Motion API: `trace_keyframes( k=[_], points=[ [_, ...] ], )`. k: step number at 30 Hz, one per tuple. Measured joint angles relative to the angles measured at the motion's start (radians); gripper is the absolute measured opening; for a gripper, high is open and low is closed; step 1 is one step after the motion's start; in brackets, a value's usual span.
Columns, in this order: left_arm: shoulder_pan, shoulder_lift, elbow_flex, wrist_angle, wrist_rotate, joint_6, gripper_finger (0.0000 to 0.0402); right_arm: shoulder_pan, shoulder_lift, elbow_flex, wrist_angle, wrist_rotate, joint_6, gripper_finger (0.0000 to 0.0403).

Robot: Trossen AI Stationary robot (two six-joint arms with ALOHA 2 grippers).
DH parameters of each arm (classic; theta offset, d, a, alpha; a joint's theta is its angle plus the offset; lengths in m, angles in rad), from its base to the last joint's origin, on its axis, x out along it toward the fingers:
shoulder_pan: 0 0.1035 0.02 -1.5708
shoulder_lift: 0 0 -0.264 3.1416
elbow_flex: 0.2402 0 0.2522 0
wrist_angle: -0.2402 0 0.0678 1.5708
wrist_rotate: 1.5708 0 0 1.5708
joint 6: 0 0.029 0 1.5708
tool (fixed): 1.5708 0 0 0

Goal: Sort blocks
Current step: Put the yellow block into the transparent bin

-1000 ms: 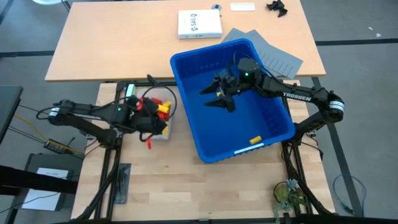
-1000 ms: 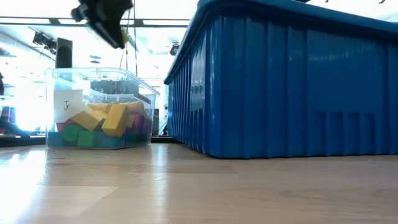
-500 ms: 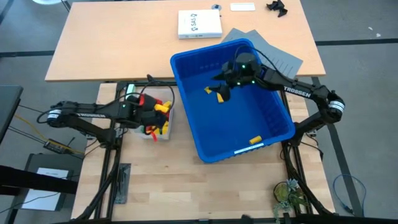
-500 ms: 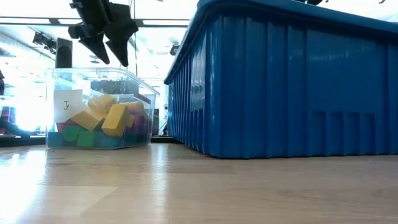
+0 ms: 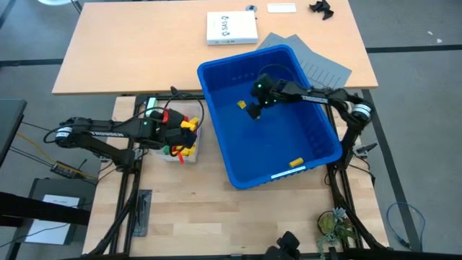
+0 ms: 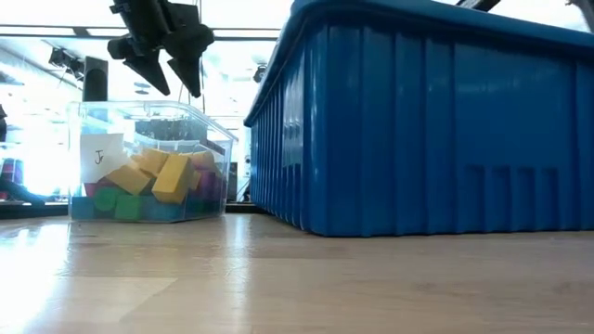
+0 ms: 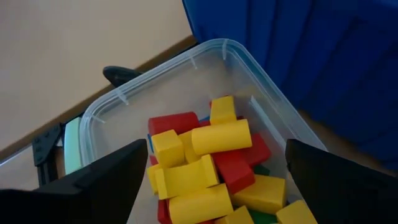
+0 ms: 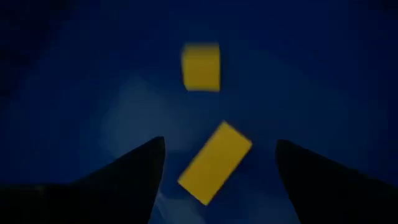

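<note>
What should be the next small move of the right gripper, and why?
Probably lower straight down. The right gripper stands open above a yellow block lying on the blue bin floor, framed between its fingers but not yet gripped.

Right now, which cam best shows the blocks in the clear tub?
Left wrist view: blocks fill the clear tub, colours plain. Low view shows them side-on through the wall. High view: left arm partly covers them. Right wrist: none.
</note>
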Motion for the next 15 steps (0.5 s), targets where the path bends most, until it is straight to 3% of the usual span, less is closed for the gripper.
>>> trace_keyframes(
  k=[12,15],
  points=[
    [0.0,0.0,0.0,0.005,0.0,0.002,0.0391,0.005,0.16,0.0,-0.009,0.052,0.099,0.0304],
    [0.0,0.0,0.0,0.015,0.0,0.002,0.0391,0.007,0.171,0.002,-0.006,0.058,0.084,0.0287]
  ],
)
